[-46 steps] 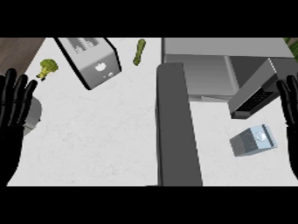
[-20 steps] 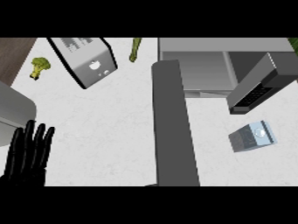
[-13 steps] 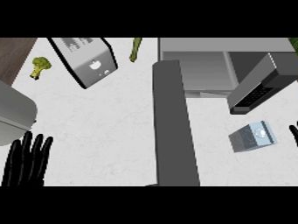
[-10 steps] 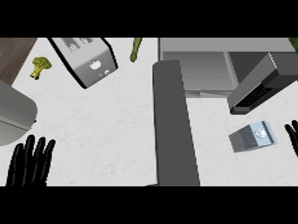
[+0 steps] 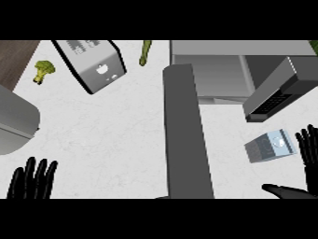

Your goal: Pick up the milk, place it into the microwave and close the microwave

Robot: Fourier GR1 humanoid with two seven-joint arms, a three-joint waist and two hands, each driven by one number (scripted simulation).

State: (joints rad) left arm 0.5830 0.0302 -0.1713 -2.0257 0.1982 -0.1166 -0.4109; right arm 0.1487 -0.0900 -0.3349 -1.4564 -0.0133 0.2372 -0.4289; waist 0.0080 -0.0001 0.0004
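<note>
Milk carton (image 5: 271, 146) lies untouched on the counter (image 5: 113, 140); the right hand (image 5: 314, 158) hovers beside it, fingers straight. Left hand (image 5: 32, 182) rests open. Microwave (image 5: 223, 70) door (image 5: 187, 135) stands open; nothing is done yet.

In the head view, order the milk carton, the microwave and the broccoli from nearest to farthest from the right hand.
From the right hand:
1. Milk carton, lying just left of the hand's fingers.
2. Microwave, farther back, door open.
3. Broccoli, far-left corner of the counter.
</note>
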